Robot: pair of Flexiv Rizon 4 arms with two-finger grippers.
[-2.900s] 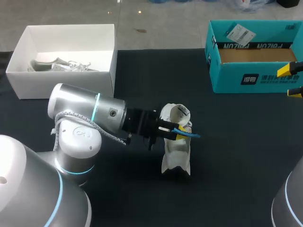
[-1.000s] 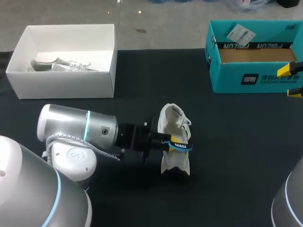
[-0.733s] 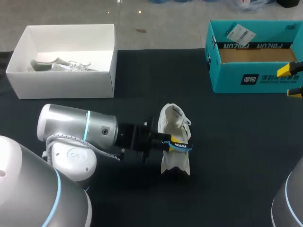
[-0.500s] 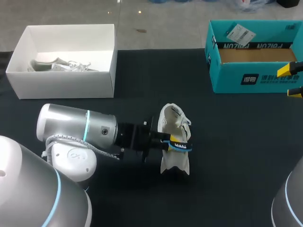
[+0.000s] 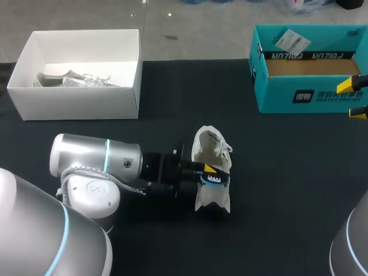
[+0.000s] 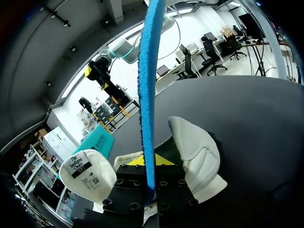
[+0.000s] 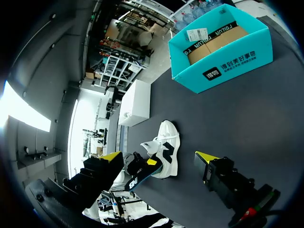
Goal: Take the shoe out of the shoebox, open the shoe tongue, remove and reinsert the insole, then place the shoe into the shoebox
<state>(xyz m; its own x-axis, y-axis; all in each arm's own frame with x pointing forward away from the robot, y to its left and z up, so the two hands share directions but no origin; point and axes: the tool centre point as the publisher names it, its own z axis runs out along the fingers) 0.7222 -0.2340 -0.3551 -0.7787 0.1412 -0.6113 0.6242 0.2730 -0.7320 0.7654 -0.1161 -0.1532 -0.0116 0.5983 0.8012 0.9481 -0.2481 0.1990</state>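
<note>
**Head view.** My left claw [image 5: 208, 172] is clamped on the thin blue foam insole [image 5: 214, 179]. It holds the insole over the opening of the white low-top sports shoe [image 5: 209, 198]. The shoe stands on the black table [image 5: 287, 184], touching the claw's tips. The open teal cardboard shoebox [image 5: 287, 95] lies well apart, far ahead of this claw. The open white cardboard box [image 5: 80, 100], with a pale second shoe [image 5: 69, 79] inside, sits well to its left. My right claw [image 5: 355, 98] hangs just beside the teal shoebox's near wall, fingers apart.

**Left wrist view.** The insole [image 6: 147, 95] rises edge-on from between the left claw's [image 6: 149, 164] fingers, gripped from both sides. The shoe's labelled tongue [image 6: 88, 173] lies to one side of the fingers, its padded collar [image 6: 197, 156] to the other.

**Right wrist view.** The right claw [image 7: 159, 156] stands wide open. The shoe [image 7: 167, 142] rests upright on its sole well ahead, between the fingers' lines. The left claw [image 7: 135, 172] grips the insole [image 7: 145, 173] over its opening. The shoebox [image 7: 223, 52] sits nearer, off to the right.
</note>
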